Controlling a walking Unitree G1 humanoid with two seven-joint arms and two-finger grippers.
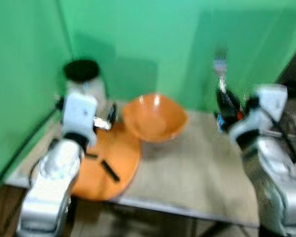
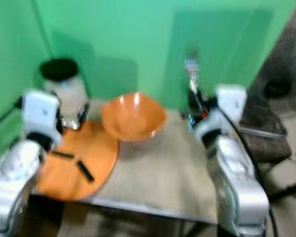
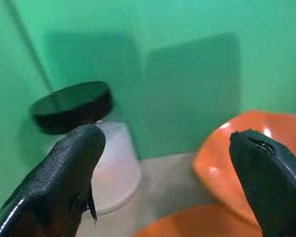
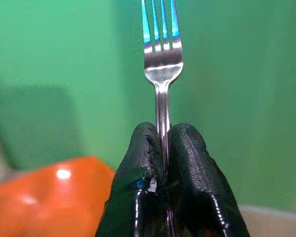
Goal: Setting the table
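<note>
Steel fork (image 4: 162, 59) held upright, tines up, in the right gripper (image 4: 163, 153) above the table's (image 1: 197, 168) right far side.

Its fingers are clamped on the handle; the left gripper (image 3: 165, 148), fingers apart and empty, hovers over the orange plate (image 1: 108, 168) at left, near the jar (image 1: 84, 79). An orange bowl (image 1: 154, 117) sits between the arms. With so thin a pinch, the fork may pivot or slip on the way down and clip the bowl.

No legible text, label, brand, number or sign appears on any surface; the head views are blurred.
</note>
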